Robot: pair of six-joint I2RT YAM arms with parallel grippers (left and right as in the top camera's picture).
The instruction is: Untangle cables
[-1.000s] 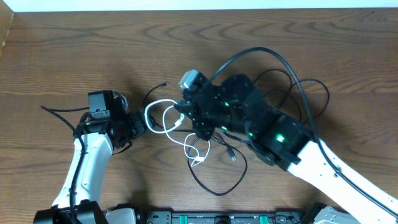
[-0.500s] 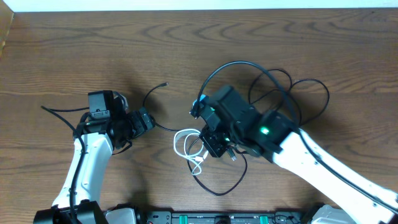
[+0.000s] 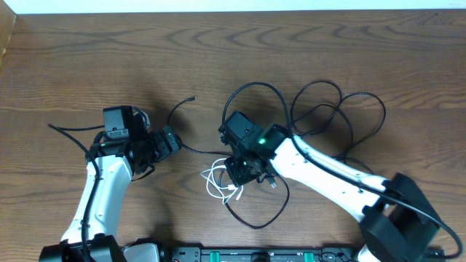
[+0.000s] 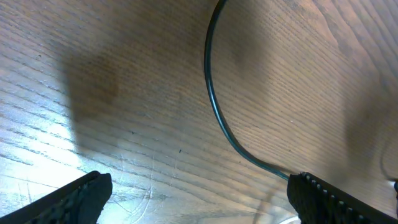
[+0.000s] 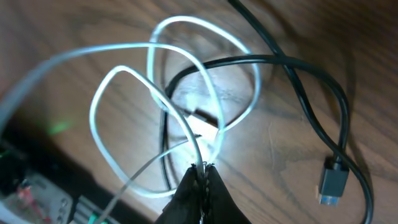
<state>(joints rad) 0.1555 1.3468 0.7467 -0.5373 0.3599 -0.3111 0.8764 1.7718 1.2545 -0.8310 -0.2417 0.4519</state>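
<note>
Overhead, I see the left gripper [image 3: 169,142] at left centre, jaws spread. The black cable [image 3: 255,226] sprawls across the middle and right, and the white cable [image 3: 209,182] is coiled at lower centre beside the right gripper [image 3: 244,173]. Only the right wrist view shows me those jaws pressed together, pinching the white cable [image 5: 121,74] where its loops cross the black one near a black plug [image 5: 331,185]. The left wrist view shows black cable [image 4: 214,106] curving untouched between wide-apart fingers [image 4: 81,194]. The table [image 3: 87,58] offers bare wood along the overhead frame's top and upper left, up to its far edge.
</note>
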